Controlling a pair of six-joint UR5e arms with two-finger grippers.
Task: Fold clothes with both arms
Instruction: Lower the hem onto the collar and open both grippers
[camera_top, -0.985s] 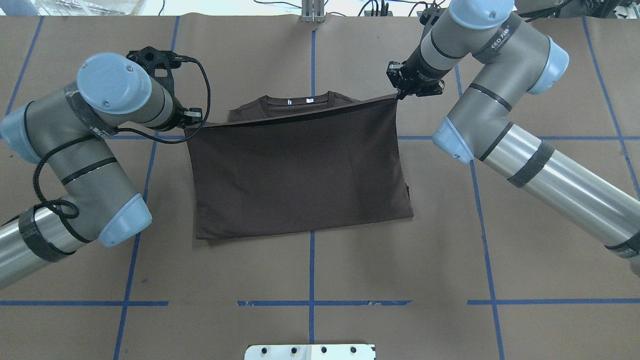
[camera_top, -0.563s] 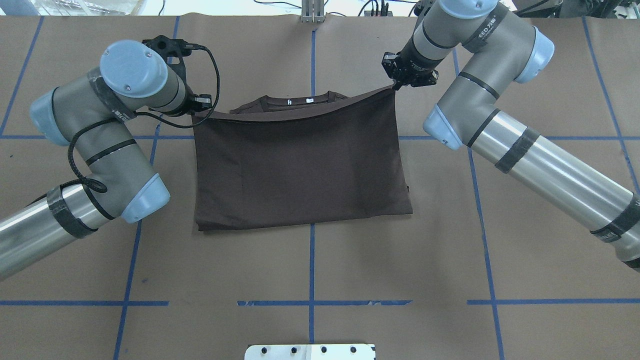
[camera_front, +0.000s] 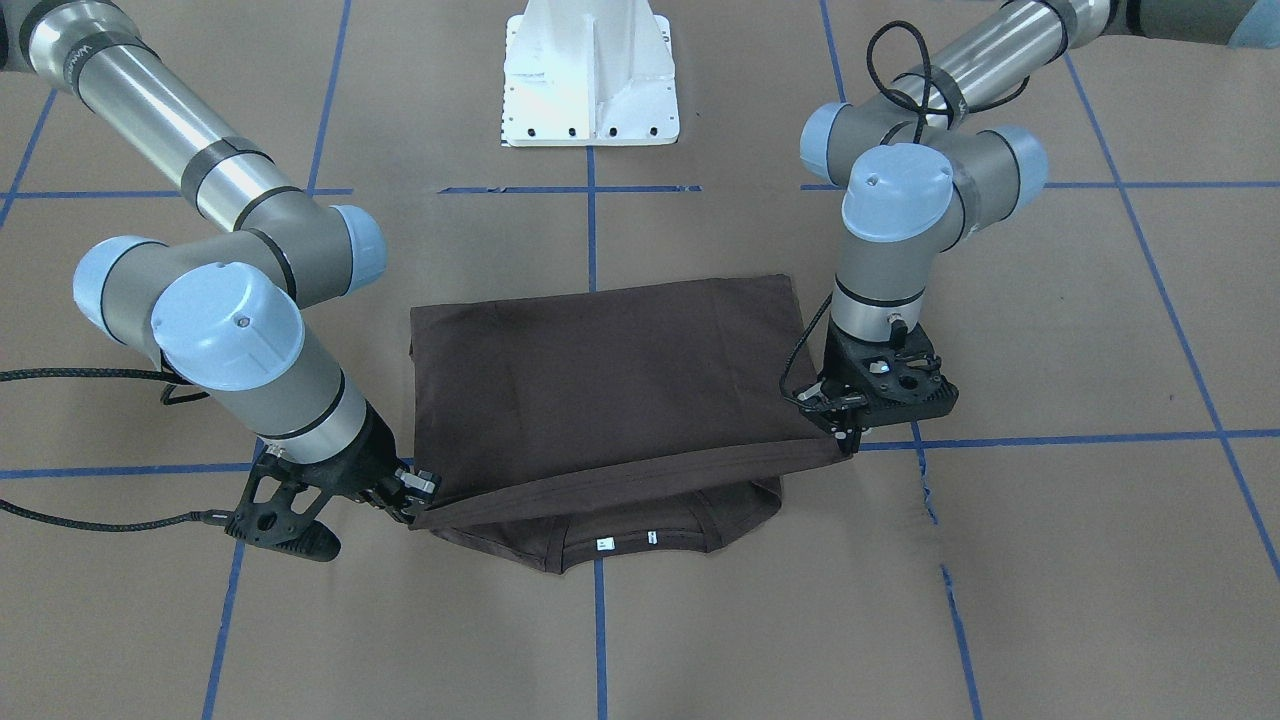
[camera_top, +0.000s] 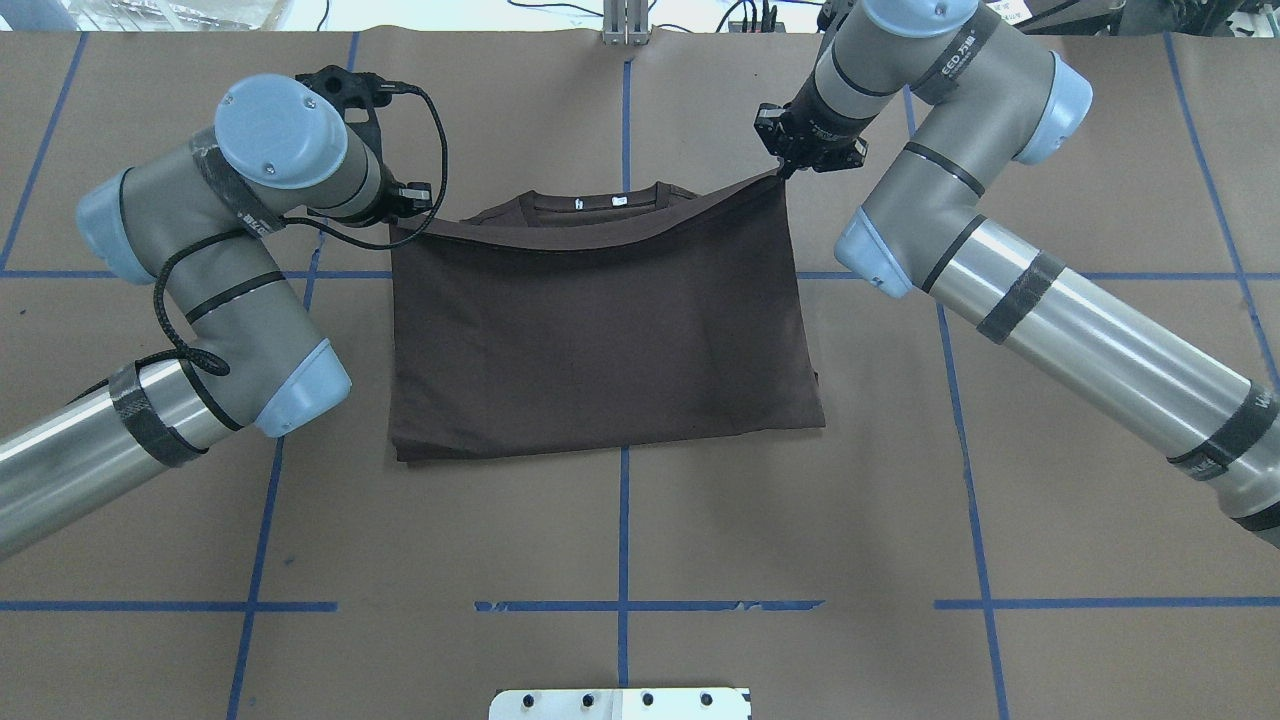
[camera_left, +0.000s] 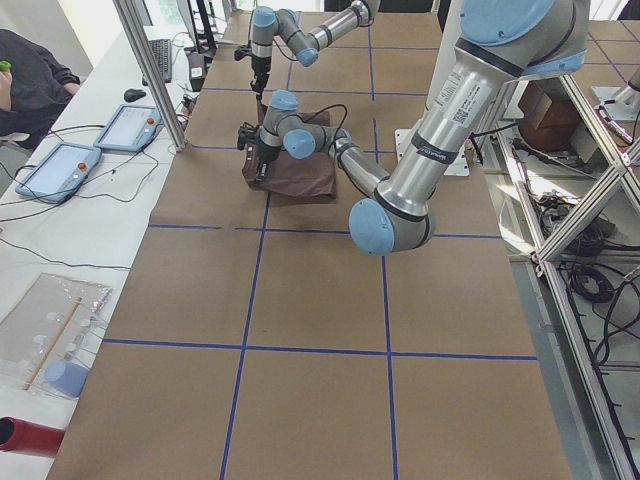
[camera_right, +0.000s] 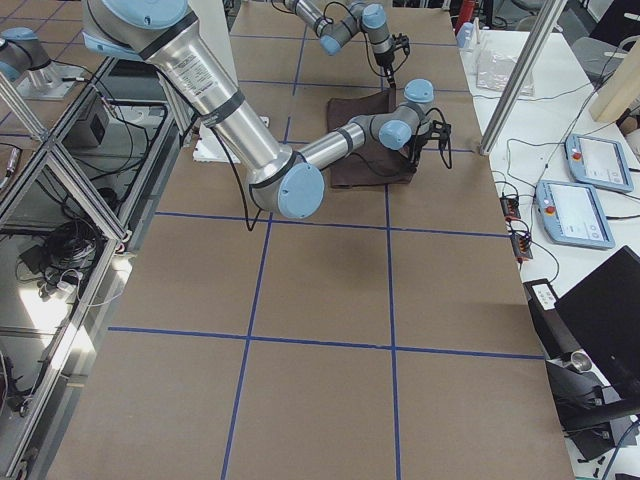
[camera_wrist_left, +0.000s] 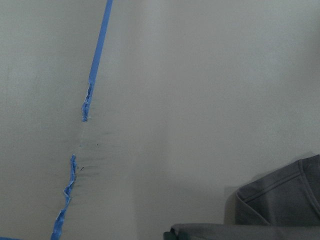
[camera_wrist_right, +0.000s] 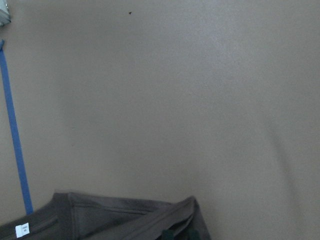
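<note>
Desk covered in brown paper with blue tape lines, dark brown-grey short-sleeved knit T-shirt at middle, doubled over. Top layer's free edge lifted off desk, stretched between both arms, sagging slightly, hanging just short of ribbed round collar and white neck tag. Left black two-finger tool pinched closed on one corner of that edge. Right black two-finger tool pinched closed on other corner.

Bare table paper beyond the T-shirt (open room); white pedestal stands at near edge.
</note>
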